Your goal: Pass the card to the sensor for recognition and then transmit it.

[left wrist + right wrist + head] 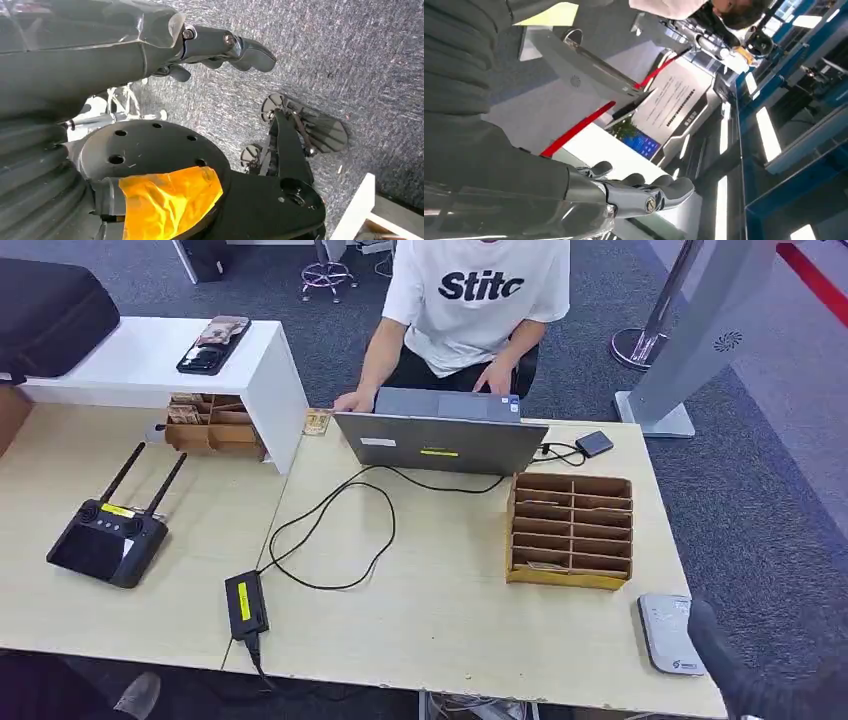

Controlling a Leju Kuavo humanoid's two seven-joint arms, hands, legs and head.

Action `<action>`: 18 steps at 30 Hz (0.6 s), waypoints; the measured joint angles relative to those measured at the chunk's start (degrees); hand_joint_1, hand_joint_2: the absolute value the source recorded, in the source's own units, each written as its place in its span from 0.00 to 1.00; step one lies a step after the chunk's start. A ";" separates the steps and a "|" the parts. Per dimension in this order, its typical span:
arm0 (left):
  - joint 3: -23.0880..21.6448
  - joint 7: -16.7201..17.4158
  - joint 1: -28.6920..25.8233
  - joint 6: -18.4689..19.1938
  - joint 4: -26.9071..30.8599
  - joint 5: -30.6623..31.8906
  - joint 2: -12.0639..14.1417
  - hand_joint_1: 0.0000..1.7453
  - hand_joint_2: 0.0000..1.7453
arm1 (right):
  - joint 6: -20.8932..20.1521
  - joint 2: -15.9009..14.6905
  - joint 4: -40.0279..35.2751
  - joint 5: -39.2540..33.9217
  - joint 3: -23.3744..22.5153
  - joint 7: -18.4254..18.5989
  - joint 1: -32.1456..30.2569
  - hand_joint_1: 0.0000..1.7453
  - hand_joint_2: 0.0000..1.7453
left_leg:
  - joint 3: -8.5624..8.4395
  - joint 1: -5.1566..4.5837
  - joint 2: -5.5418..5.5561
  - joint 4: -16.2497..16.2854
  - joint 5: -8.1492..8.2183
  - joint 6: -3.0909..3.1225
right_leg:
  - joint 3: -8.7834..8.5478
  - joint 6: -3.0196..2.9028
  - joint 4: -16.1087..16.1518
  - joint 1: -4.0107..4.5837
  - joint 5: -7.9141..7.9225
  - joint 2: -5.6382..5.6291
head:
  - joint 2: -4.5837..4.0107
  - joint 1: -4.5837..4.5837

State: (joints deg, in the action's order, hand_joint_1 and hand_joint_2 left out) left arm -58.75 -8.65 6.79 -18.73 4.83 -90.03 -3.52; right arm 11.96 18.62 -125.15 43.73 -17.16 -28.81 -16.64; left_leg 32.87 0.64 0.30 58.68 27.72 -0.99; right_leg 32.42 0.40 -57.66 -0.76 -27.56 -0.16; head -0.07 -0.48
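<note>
Overhead, the counter is pale wood-grain laminate, two slabs butted together. A cardboard sorter sits toward the right side, brown corrugated board with horizontal slots; something thin and pale lies in a lower slot, and I cannot tell whether that is the card. At the counter's right front corner lies a flat, rounded-corner white sensor pad with a small blue mark too small to read.

The right hand, dark and matte, comes in at the lower right, a fingertip just over the pad's edge. In the right wrist view the right hand's fingers are lightly curled and apart, nothing between them. The left hand, seen in the left wrist view, hangs over grey carpet with loosely curled fingers, holding nothing.

A grey laptop carries a yellow sticker, unreadable. Behind it sits a person in a white T-shirt printed "Stitc". A black remote controller with two antennas lies on the left; a black power brick with a yellow label trails cable.
</note>
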 joint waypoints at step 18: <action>-0.63 0.39 0.09 3.15 0.00 0.04 0.96 0.00 1.00 | 1.64 -9.31 7.45 20.20 10.47 7.58 12.26 0.00 1.00 | -0.04 -0.01 0.00 0.02 -0.06 -0.01 | -0.05 0.02 -0.01 -0.01 0.06 0.00 | 0.00 0.00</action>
State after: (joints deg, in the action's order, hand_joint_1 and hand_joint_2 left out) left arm -59.38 -8.26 6.88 -15.58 4.83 -89.98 -2.56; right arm 13.59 9.31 -117.70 63.93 -6.69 -21.22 -4.38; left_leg 32.83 0.64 0.31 58.69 27.66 -0.99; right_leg 32.37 0.42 -57.67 -0.77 -27.50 -0.17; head -0.07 -0.48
